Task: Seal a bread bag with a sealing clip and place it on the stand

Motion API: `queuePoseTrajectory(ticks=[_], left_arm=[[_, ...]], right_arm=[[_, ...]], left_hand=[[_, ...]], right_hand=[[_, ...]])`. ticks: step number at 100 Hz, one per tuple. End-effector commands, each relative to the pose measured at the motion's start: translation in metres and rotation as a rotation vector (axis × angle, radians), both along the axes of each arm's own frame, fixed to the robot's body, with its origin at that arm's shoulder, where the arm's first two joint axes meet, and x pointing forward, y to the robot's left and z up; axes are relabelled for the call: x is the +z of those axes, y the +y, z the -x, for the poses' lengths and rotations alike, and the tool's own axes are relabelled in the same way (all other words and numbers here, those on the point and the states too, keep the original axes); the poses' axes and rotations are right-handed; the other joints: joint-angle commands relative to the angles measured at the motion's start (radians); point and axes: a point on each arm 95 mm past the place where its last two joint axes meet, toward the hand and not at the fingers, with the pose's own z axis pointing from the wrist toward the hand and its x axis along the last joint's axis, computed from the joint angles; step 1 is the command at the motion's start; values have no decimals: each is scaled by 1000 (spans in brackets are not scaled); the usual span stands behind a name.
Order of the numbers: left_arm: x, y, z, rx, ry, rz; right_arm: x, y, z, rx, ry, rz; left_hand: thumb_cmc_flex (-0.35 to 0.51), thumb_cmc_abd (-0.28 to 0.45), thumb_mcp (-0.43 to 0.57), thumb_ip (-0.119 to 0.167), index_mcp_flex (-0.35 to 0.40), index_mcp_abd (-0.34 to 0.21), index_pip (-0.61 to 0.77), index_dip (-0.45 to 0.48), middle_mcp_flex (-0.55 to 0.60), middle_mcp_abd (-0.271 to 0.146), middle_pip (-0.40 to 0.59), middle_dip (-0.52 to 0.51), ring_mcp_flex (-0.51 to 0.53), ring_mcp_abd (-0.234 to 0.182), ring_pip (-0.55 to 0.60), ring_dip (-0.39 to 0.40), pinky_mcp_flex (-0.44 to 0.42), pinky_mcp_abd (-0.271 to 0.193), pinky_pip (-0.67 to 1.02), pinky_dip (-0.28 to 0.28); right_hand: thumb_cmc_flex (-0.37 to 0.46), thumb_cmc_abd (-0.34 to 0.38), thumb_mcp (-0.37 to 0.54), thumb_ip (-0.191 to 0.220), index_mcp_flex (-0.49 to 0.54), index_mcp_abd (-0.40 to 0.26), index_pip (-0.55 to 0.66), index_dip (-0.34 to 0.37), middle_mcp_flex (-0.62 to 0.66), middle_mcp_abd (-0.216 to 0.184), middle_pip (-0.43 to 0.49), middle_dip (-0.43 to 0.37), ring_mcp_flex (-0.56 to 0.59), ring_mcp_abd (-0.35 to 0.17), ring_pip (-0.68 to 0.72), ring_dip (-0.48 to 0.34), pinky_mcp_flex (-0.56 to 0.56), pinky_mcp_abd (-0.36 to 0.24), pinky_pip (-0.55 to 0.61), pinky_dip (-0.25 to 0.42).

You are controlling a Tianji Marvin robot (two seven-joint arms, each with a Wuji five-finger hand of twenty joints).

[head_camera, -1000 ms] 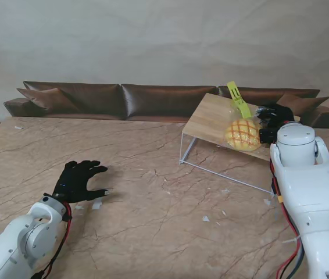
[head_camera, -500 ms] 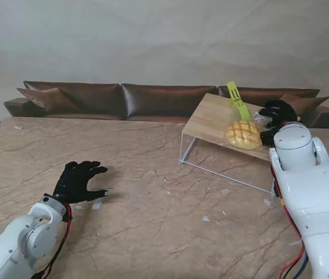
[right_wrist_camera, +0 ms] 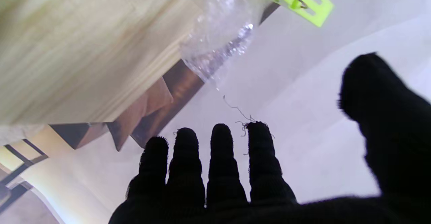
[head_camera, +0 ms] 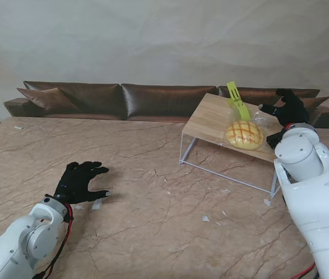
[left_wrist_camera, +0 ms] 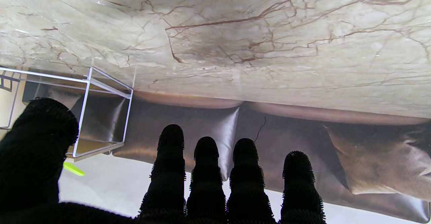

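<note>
I judge the job still under way: the clipped bread bag [head_camera: 245, 134] sits on the stand [head_camera: 206, 119], my right hand [head_camera: 286, 107] spread empty beside it, left hand [head_camera: 78, 180] open on the desk [head_camera: 153, 192].

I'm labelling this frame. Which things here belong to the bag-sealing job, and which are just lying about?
Job:
bread bag lying on the stand
green clip on the bag's neck
stand
right robot hand, open beside the bag

Lying about:
white scraps on the table
sofa behind
left robot hand, open and idle
</note>
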Motion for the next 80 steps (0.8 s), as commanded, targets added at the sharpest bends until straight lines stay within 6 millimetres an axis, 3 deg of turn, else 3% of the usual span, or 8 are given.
queuePoseTrajectory(ticks=[1,16,24,26,29,42,64,80], left_arm=[[-1,-5,1,-6,1,15],[2,-10,2,-12,-5,45],[2,-12,2,-16,-2,72],[2,-13,2,-17,-2,77],[2,-14,2,-20,-3,83],[4,-19,2,-39,-5,111],[9,-30,4,-67,-16,157],[12,-37,6,-81,-33,195]], right_arm=[[7,3,5,29,-34,0],[18,12,20,109,-98,86],[20,21,30,152,-143,116],[21,24,32,161,-156,120],[21,28,37,179,-176,128],[20,47,58,267,-245,168],[8,82,94,420,-318,197],[-7,105,118,526,-347,220]], left_hand=[[1,34,-4,29,-7,26,-14,1,-33,-16,-22,-11,-26,-30,-17,-8,-6,-14,-10,-15],[-7,61,-21,32,11,43,0,8,-28,-6,-20,-10,-19,1,-14,-7,16,-14,10,-6],[-9,77,-39,36,11,49,2,9,-27,-4,-18,-9,-17,-1,-7,-7,27,-41,15,-4],[-8,81,-45,37,12,52,2,9,-26,-3,-17,-8,-16,-3,-5,-7,31,-47,16,-3],[-9,90,-53,39,13,55,1,8,-26,-3,-17,-8,-14,-10,-2,-7,35,-57,17,-2],[-1,124,-114,52,20,60,-22,-4,-27,-5,-16,-7,-11,-27,7,-11,51,-100,28,4],[13,158,-175,67,34,72,-41,-14,-20,6,-6,-2,1,-43,18,-6,96,-236,78,29],[1,192,-201,72,36,79,-54,-21,-18,12,-6,-1,2,-44,22,-4,95,-244,88,34]], right_hand=[[-43,29,-25,-9,-38,-34,11,-21,-8,-29,-40,-17,4,-64,-26,-28,8,-55,-36,-32],[-55,72,-79,7,5,-37,14,-22,54,-32,-91,-31,42,-97,-28,-78,58,-96,-88,-144],[-50,94,-126,21,38,-29,3,-23,88,-36,-112,-37,65,-120,-28,-103,96,-121,-91,-213],[-57,79,-113,14,43,-32,-2,-17,92,-38,-117,-33,66,-124,-20,-121,92,-128,-53,-288],[-74,67,-90,18,50,-34,-7,-16,101,-39,-126,-36,72,-129,-19,-126,94,-134,-31,-317],[-94,77,-93,16,78,-39,-17,-19,142,-42,-156,-50,95,-129,-15,-132,98,-134,21,-341],[-103,91,-116,20,96,-44,-28,-20,175,-40,-183,-60,111,-125,-21,-136,106,-128,46,-366],[-112,99,-126,21,101,-50,-36,-21,188,-42,-206,-69,121,-124,-31,-138,112,-125,52,-377]])
